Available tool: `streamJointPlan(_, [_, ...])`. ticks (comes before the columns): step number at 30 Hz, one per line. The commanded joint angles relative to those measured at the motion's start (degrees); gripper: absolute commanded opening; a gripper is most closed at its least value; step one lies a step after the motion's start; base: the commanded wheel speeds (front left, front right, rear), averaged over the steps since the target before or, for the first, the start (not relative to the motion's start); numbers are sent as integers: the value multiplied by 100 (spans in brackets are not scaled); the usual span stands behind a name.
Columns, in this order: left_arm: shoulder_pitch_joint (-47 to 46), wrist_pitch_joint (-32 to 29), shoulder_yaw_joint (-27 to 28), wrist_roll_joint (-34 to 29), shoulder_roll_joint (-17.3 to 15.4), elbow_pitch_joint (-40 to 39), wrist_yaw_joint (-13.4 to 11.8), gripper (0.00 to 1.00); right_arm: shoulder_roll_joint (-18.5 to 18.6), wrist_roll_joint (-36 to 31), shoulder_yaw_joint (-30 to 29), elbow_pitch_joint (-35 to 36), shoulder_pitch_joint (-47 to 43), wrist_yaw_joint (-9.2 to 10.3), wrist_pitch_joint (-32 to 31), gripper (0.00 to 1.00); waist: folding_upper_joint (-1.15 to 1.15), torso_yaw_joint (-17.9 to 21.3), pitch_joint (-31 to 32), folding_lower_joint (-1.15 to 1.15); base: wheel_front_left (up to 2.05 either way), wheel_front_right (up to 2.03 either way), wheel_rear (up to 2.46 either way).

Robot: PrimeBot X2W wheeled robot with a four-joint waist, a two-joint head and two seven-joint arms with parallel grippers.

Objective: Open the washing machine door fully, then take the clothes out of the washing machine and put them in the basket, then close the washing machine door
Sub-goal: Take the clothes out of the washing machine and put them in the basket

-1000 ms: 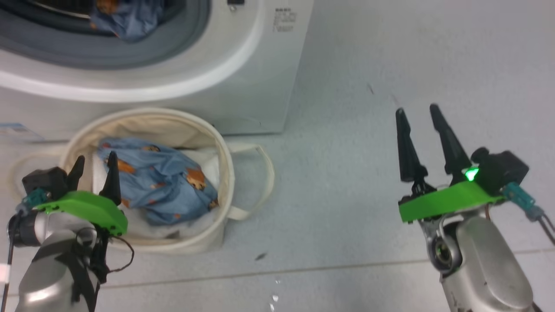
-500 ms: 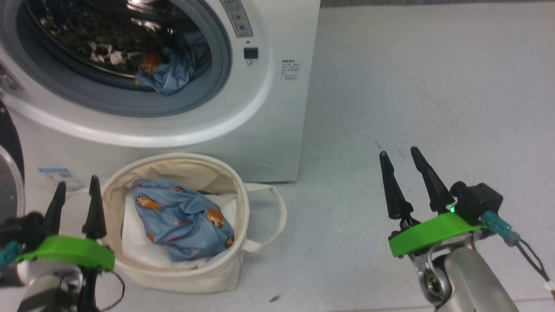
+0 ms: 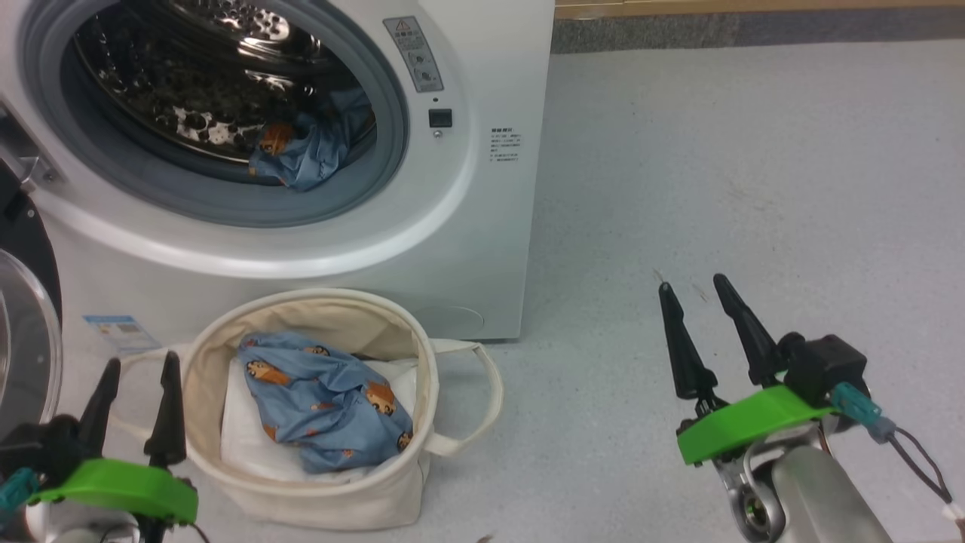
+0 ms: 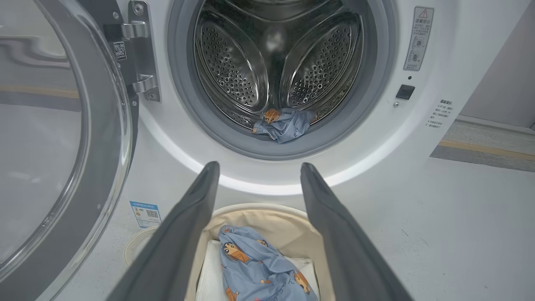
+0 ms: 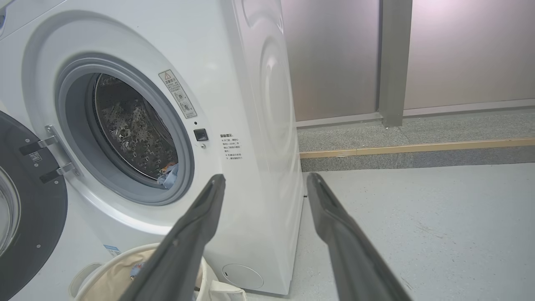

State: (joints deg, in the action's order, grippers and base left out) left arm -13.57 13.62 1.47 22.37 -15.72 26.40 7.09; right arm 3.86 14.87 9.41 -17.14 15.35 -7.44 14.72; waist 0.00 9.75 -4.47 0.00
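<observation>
The white washing machine (image 3: 482,226) stands with its door (image 4: 62,167) swung wide to the left. One piece of the blue printed clothes (image 3: 309,151) lies at the drum's front lip, also visible as clothes (image 4: 284,125) in the left wrist view. Another blue piece (image 3: 328,403) rests in the cream basket (image 3: 422,354) on the floor before the washer. My left gripper (image 3: 139,366) is open and empty just left of the basket. My right gripper (image 3: 693,285) hangs open and empty over the floor, well to the right.
A white folded sheet (image 3: 245,445) lines the basket under the garment. Grey floor (image 3: 716,188) stretches to the right of the washer. A raised kerb with a yellow strip (image 5: 418,148) and a panelled wall lie behind.
The head camera has tilted up, bringing the drum and door into view. My left gripper has drawn back from over the basket to its left side. The right arm has barely moved.
</observation>
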Motion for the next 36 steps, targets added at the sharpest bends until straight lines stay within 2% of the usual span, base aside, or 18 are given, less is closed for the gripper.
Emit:
streamJointPlan(1, [-83,-1,211,52,-257,-209,1,100,-58,-42,85,150,2,-5,28,100,0,3,55,0,0,0,0])
streamJointPlan(17, [188,-46,206,150,-299,-282,-93,100,-80,-65,65,85,-92,-5,28,100,0,91,193,0,0,0,0])
streamJointPlan(36, [-397,-189,-173,186,-415,-40,-27,100,-91,-37,107,107,22,-5,28,100,0,130,-27,0,0,0,0])
